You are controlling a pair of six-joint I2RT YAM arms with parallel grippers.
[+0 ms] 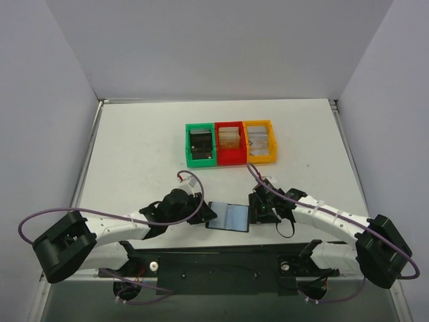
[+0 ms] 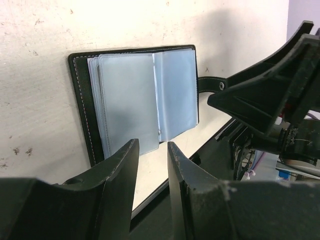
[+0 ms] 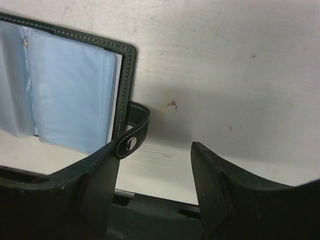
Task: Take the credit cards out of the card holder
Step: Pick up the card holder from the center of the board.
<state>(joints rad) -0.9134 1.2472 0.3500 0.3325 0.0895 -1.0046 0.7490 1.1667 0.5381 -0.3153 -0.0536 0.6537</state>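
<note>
Your left hand (image 2: 152, 145) fills the bottom of its wrist view. Its two fingers stand a narrow gap apart with nothing between them, and their tips sit just short of the near edge of the card holder (image 2: 135, 100). The holder lies open and flat on the table (image 1: 134, 154), black cover down, with its grey-blue glossy sleeves (image 2: 127, 97) facing up. You cannot tell from these views whether credit cards sit inside the sleeves.

Your right hand (image 3: 156, 147) has its fingers spread wide and grips nothing. One fingertip (image 3: 107, 157) rests against the snap tab (image 3: 134, 131), which sticks out from the holder's stitched edge, and the other fingertip hangs over bare table.

From above, the holder sits close to the near edge of the table, between the two hands. The left hand is at its left side and the right hand at its right side, by the tab.

Well beyond them, three bins stand touching in a row: a green bin (image 1: 189, 144) with a black stack (image 1: 200, 142), a red bin (image 1: 231, 159) with a tan stack (image 1: 229, 137), and a yellow bin (image 1: 271, 141) with a greyish stack (image 1: 258, 139).
</note>
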